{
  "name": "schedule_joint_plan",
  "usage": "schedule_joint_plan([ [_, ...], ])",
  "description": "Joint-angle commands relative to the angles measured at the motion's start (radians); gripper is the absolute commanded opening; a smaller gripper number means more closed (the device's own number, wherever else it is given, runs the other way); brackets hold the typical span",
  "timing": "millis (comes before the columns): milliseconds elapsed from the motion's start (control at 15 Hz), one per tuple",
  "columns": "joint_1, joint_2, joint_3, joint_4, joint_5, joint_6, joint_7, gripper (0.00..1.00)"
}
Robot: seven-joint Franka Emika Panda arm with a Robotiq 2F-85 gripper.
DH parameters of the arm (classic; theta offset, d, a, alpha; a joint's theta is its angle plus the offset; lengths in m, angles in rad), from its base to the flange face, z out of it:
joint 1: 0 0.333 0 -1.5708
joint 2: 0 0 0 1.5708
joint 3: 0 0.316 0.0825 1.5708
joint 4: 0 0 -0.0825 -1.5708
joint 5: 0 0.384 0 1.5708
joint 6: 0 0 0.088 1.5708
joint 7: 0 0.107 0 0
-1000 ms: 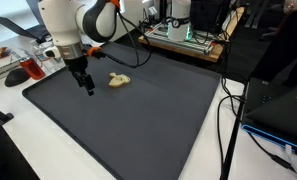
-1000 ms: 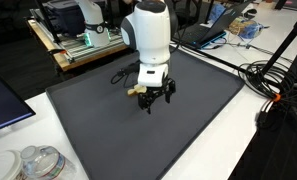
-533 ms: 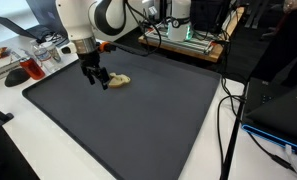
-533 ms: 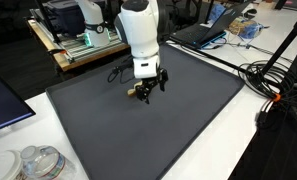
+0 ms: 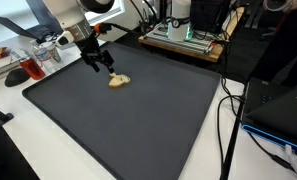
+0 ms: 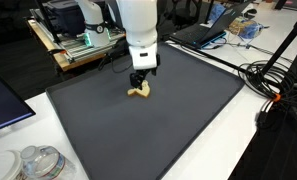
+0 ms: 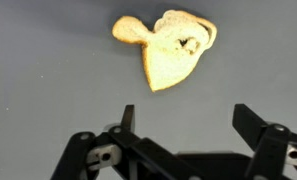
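I work over a white table [image 5: 16, 128], and most of it is covered by a big dark mat [image 5: 138, 125] that shows in both exterior views, lying flat with one corner pointing at each camera. Past the mat's far edge sits a wooden board [image 5: 183, 42] carrying electronics, and black cables [image 5: 228, 105] trail down the table beside the mat. The white arm [image 6: 139, 25] comes down from above near the far side of the mat, its wrist pointing at the surface. At its end the gripper [image 6: 140, 82] hangs low over the mat; in the wrist view the gripper [image 7: 186, 118] has its two black fingers [image 7: 127, 116] spread wide with nothing between them, so it is open and empty. The smallest thing here is a yellow scrap [image 7: 168, 50], a lumpy, curled piece lying alone on the mat near the far edge. In an exterior view the yellow scrap [image 5: 119, 81] lies just beside the fingertips, and from the opposite side it sits right under them [image 6: 139, 93]. In the wrist view it lies beyond the fingertips, clear of both.
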Motion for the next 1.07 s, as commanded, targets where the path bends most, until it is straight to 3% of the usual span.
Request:
schedule_joint_plan([
  [0,0.027,0.034,-0.043,0.098,0.002,-0.175,-0.029,1.00],
  [200,0.042,0.039,-0.064,0.119,-0.001,-0.256,-0.019,1.00],
  [400,0.058,0.017,-0.082,0.074,-0.010,-0.265,-0.002,1.00],
  [600,0.074,-0.025,-0.099,-0.018,-0.010,-0.159,0.016,1.00],
  [1000,0.114,-0.135,-0.111,-0.269,-0.021,0.195,0.062,1.00],
])
